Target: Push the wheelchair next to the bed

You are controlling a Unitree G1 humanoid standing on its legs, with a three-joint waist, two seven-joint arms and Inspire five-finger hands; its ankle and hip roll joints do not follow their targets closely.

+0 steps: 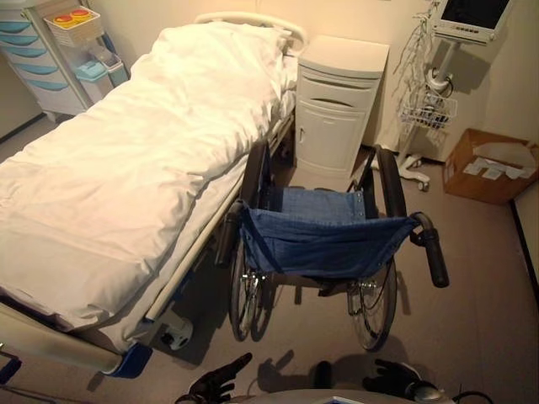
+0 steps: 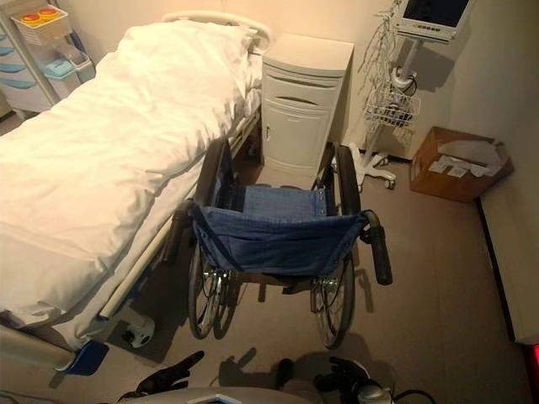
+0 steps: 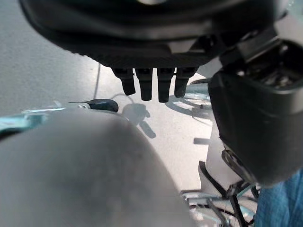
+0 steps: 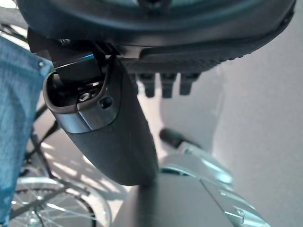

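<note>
Our left robot hand (image 1: 217, 383) and right robot hand (image 1: 396, 377) hang low with fingers relaxed, holding nothing, clear of the push handles (image 1: 435, 257). The wheelchair (image 1: 324, 240) already stands just beside the bed (image 1: 126, 177). We judge the push done; next would be nudging it closer, if needed.

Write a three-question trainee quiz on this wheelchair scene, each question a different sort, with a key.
1. True or false: the wheelchair stands beside the bed.
2. What stands past the wheelchair, against the wall? A) bedside cabinet B) sofa C) fridge
3. Fill in: the left robot hand and right robot hand hang low behind the chair, holding ____.

Key: 1 true; 2 A; 3 nothing.
</note>
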